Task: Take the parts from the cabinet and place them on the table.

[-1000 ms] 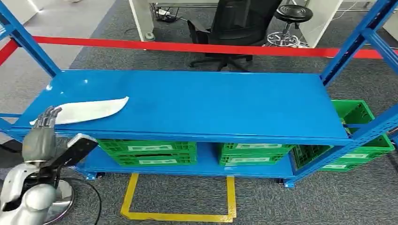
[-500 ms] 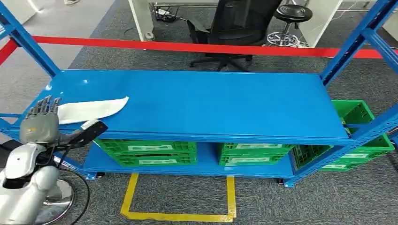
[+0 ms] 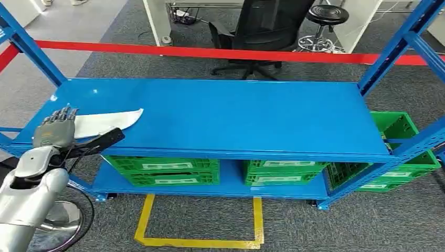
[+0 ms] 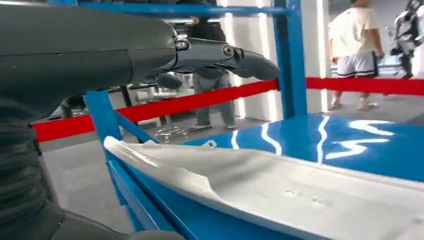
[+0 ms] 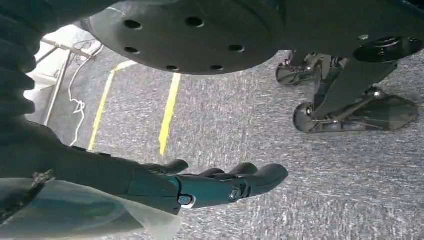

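A long white flat part (image 3: 107, 122) lies on the left of the blue shelf top (image 3: 236, 113). My left hand (image 3: 55, 131) sits at the part's left end, fingers stretched out and apart, holding nothing. In the left wrist view the fingers (image 4: 215, 55) hover above the white part (image 4: 280, 185) with a gap between them. My right hand (image 5: 220, 185) hangs over the grey carpet with its fingers loosely extended and nothing in them.
Green crates (image 3: 165, 170) (image 3: 286, 172) fill the lower shelf, and another green crate (image 3: 404, 152) stands at the right end. A red barrier tape (image 3: 210, 52) and an office chair (image 3: 267, 26) lie beyond the rack. People (image 4: 357, 50) stand in the background.
My left arm has risen and moved forward to the right, bringing the hand from below the shelf edge up over the white part's left end. The part has not moved.
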